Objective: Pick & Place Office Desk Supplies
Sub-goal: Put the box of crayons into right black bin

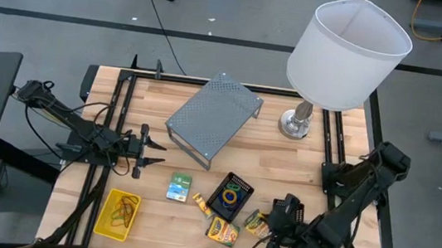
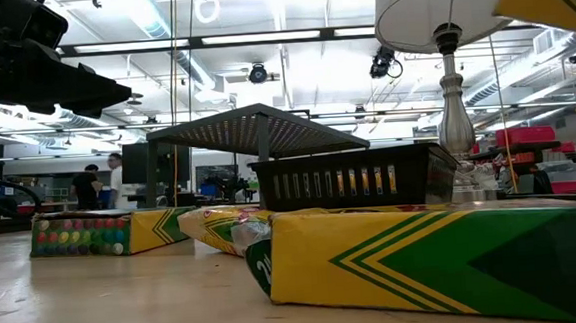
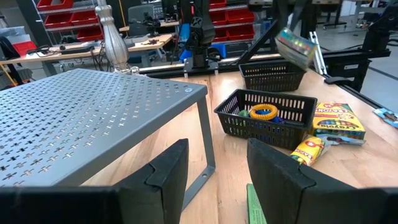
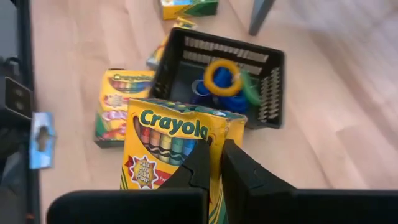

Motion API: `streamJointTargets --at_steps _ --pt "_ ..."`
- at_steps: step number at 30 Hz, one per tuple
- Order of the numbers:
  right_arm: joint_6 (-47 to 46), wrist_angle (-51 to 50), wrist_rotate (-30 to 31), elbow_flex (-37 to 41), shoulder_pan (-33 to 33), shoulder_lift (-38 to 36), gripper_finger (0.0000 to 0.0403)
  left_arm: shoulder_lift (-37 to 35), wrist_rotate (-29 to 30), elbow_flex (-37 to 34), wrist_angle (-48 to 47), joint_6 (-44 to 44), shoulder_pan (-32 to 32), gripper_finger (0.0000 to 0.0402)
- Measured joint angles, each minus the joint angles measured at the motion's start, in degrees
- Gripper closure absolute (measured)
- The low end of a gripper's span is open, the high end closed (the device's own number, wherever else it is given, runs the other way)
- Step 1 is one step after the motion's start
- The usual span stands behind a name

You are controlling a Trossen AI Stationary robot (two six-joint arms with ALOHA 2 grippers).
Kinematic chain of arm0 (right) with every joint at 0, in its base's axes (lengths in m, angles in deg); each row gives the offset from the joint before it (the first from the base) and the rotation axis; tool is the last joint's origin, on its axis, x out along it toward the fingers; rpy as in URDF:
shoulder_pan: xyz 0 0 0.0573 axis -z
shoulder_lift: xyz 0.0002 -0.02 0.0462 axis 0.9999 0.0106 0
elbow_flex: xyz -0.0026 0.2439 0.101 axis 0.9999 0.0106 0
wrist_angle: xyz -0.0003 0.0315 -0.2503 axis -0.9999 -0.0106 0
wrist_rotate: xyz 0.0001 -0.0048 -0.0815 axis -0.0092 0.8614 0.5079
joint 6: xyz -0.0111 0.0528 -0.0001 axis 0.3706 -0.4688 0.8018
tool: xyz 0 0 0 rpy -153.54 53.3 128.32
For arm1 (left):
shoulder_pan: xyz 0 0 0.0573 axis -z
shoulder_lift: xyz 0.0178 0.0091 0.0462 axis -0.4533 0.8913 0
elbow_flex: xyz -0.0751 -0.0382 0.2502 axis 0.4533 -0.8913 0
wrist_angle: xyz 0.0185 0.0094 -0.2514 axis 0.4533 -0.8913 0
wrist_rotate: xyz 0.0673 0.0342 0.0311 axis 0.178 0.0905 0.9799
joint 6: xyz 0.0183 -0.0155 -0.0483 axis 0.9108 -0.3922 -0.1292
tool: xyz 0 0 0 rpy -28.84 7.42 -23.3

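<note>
My right jaws (image 4: 214, 163) are pinched on the top edge of a crayon box (image 4: 171, 146), which hangs lifted over the table's (image 1: 300, 162) near right part, just beside a black mesh tray (image 4: 219, 76). I judge this the carry step: the box is up and needs a place, and the next move calls for swinging it clear of the two crayon boxes lying near the tray, one of them (image 4: 119, 102) right against it, and lowering it flat. The tray already holds coloured rubber-band loops (image 4: 224, 78), a yellow ring, blue and green. My left jaws (image 3: 214, 168) stand spread and empty, hovering by the grey perforated metal stand (image 1: 212, 116) at mid-left. The yellow basket (image 1: 117, 215) at the near left holds a few loops too. A small green-white packet (image 1: 179, 187) lies between basket and tray.
</note>
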Motion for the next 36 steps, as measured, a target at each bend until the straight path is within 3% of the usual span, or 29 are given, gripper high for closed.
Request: streamJointTargets --at_steps 13,21,29,36 --pt "-13.2 -21.5 -8.2 0.0 -2.0 -2.8 0.0387 0.4 0.0 0.0 0.0 0.0 0.0 0.0232" --pt "-14.0 -21.6 -8.6 0.5 -2.2 -2.7 0.0387 0.7 0.0 0.0 0.0 -0.1 0.0 0.0232" --pt "-20.1 -19.5 -8.2 7.0 -3.8 -2.6 0.0387 0.7 0.0 0.0 0.0 -0.4 0.0 0.0232" --pt "-28.6 -16.7 -2.2 11.3 -7.6 -2.6 0.0387 0.7 0.0 0.0 0.0 -0.4 0.0 0.0232"
